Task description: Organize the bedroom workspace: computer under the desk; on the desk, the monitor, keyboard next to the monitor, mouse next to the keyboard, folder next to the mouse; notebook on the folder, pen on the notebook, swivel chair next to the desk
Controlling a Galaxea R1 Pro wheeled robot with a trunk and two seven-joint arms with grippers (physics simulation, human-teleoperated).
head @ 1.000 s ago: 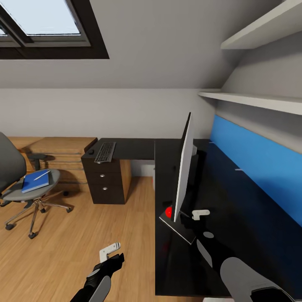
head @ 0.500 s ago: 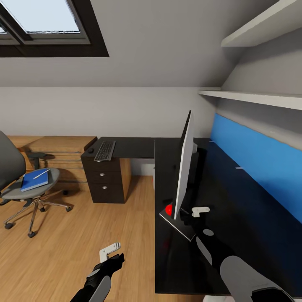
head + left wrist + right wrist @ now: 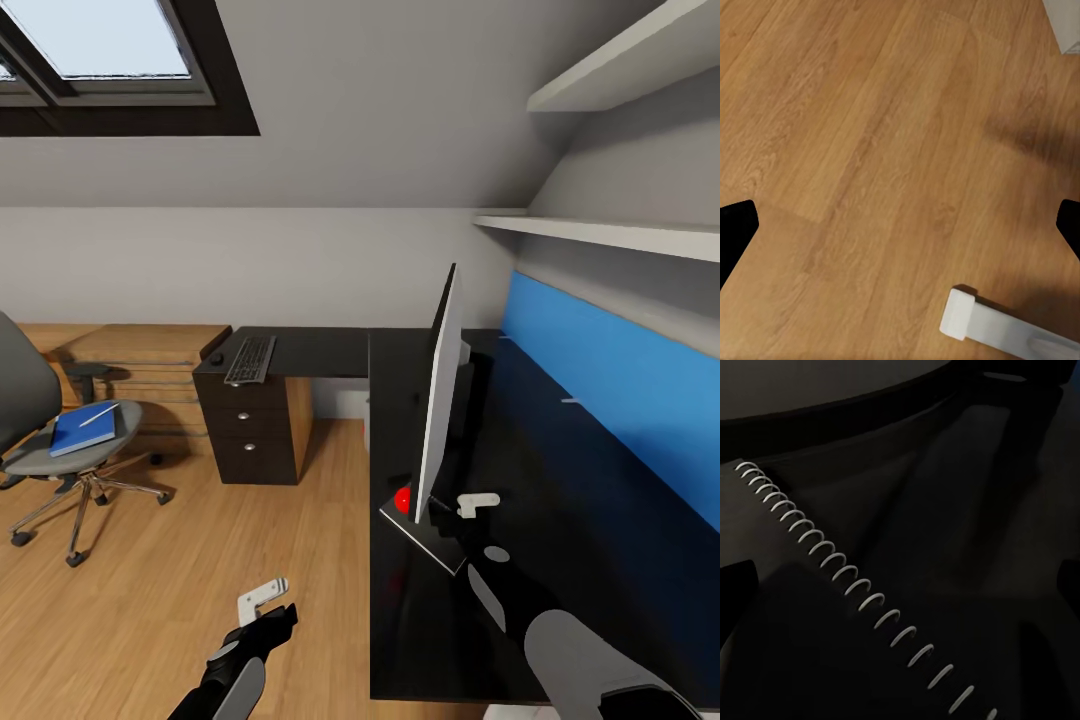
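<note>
While your head camera looks across the bedroom, the monitor (image 3: pixel 437 400) stands edge-on on the near wing of the desk (image 3: pixel 560 500), a notebook close to the desk's front edge with a red spot just beside it. Your right gripper (image 3: pixel 478 505) hovers right behind the screen, just above the glossy top; from the head view you cannot tell whether its fingers are apart or together. Your right wrist camera looks down on the dark spiral-bound notebook (image 3: pixel 832 660), its white wire coil (image 3: pixel 855 585) running diagonally across the shot, lying on the black desktop.

Your left gripper (image 3: pixel 262 597) hangs low over the wooden floor (image 3: pixel 180 600), well apart from the desk. In the left wrist view two black fingertips show wide apart above the floorboards; nothing is between the fingers that you can see.

On the far wing of the desk, above the black drawer unit (image 3: pixel 250 430), the keyboard (image 3: pixel 251 361) lies flat, and the mouse (image 3: pixel 216 359) sits just beside it at the desk's outer end. The swivel chair (image 3: pixel 60 440) stands well apart from the desk, over by the light wooden cabinets (image 3: pixel 130 360). The folder (image 3: pixel 84 429) rests on its seat, and the pen (image 3: pixel 99 417) lies on top of the folder.
</note>
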